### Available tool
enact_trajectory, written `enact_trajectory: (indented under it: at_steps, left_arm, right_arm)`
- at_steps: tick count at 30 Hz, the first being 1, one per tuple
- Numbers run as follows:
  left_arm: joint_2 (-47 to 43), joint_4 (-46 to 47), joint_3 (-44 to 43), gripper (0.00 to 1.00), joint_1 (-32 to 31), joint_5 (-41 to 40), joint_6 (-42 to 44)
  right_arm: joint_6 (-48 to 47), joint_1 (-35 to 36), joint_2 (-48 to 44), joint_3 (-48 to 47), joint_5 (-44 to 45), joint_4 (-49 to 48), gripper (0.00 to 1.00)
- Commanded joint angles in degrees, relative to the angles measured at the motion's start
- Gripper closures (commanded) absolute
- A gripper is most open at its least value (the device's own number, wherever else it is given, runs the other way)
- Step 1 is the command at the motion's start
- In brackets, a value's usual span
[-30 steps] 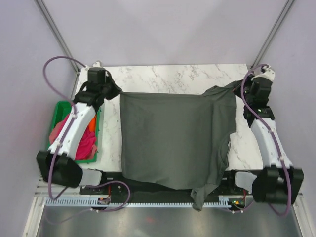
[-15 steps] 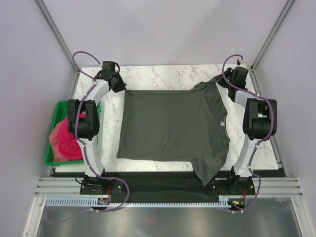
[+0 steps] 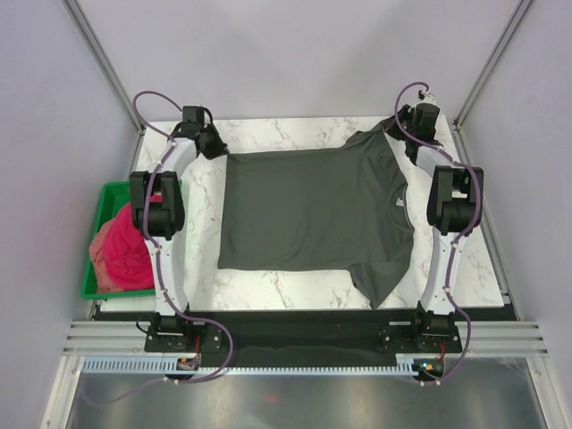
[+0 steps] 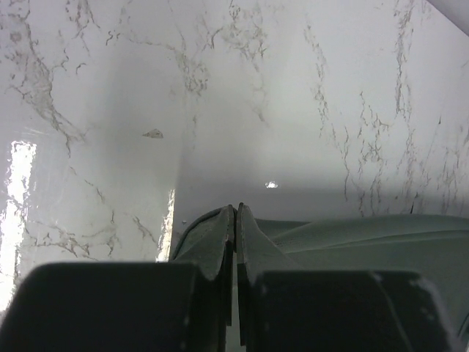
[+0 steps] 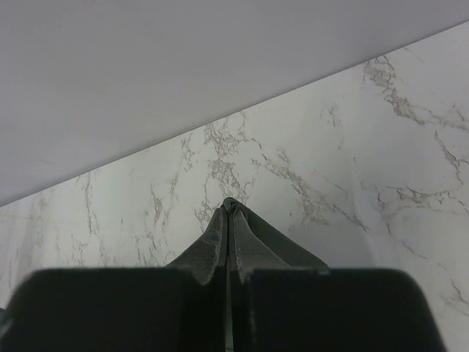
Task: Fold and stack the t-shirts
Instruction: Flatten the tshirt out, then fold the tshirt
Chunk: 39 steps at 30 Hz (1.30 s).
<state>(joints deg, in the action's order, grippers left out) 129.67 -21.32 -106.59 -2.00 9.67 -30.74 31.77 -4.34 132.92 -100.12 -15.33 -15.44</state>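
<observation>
Your dark grey t-shirt (image 3: pixel 313 210) lies spread out flat in the middle of the marble table (image 3: pixel 295 132). Its neck points to your right side. One sleeve is up at the far right corner, and the other sleeve hangs toward the near edge.

Your left gripper (image 3: pixel 217 147) is at the far left corner of the shirt. Its two fingers are pressed tight together with the grey cloth pinched between them. Your right gripper (image 3: pixel 399 134) is at the far right sleeve. Its fingers are squeezed together on the cloth too, and the cloth there is lifted into a little peak.

There is bare table all around the shirt. A thin strip runs along the far edge, just past both grippers. A wider strip lies on the left, between the shirt and the green bin. Another strip lies in front, between the shirt's near edge and the black rail where the arms are bolted. On the right, your right arm reaches over the bare table next to the neck. The walls stand close behind the far edge, with a metal post at each far corner.

The green bin (image 3: pixel 89 284) sits on the left side of the table. Pink cloth (image 3: pixel 121 250) is heaped inside it.

There is a small pale mark (image 3: pixel 399 204) inside the neck of the grey shirt. It is too small to read. No other writing shows.
</observation>
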Motion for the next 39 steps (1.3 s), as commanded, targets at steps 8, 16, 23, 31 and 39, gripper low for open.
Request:
enact_trajectory:
  at_steps: [8, 16, 23, 31, 39]
  left_arm:
    - [-6.70, 0.40, 2.43, 0.98, 0.77, 5.18, 3.32]
    - [-13.12, -2.49, 9.72, 0.98, 0.77, 6.06, 3.67]
    - [-15.49, -4.96, 15.08, 0.98, 0.68, 6.59, 4.46]
    - [-17.26, -4.96, 21.77, 0.98, 0.07, 2.81, 6.57]
    - [-18.13, -5.13, 23.61, 0.98, -1.60, -0.27, 8.24]
  right_arm:
    - [-3.29, -0.14, -12.58, 7.38, 6.98, 9.28, 1.00]
    - [-5.14, -0.32, -23.57, 19.41, 11.99, 14.38, 1.00]
    - [-6.02, -1.37, -31.58, 31.37, 13.23, 13.95, 1.00]
    - [-4.61, -1.55, -37.82, 43.51, 12.35, 10.70, 1.00]
    - [-3.03, -1.55, -42.56, 49.83, 12.08, 9.55, 1.00]
